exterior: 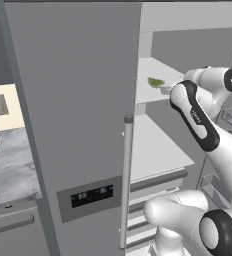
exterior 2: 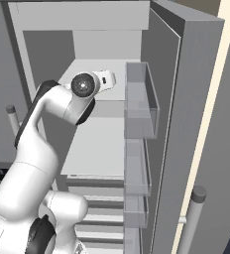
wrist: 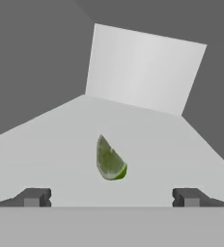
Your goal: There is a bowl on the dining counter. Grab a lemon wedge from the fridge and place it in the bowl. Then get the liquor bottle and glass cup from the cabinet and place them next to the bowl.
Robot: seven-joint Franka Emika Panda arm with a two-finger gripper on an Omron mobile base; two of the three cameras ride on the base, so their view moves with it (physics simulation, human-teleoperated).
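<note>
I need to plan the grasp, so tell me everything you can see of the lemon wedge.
The lemon wedge is a small yellow-green piece with a mottled, darker green flat face and a brighter yellow-green curved rind along its lower edge. It tapers to a point at one end. It lies alone on a pale shelf inside the open fridge, well short of the back wall. Nothing else touches it. The open gripper is lined up on it, with one fingertip to either side of it and the wedge just beyond them.

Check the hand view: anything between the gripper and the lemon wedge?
Nothing. In the hand view, bare pale fridge shelf separates the open gripper from the lemon wedge, which lies ahead, centred between the fingertips.
</note>
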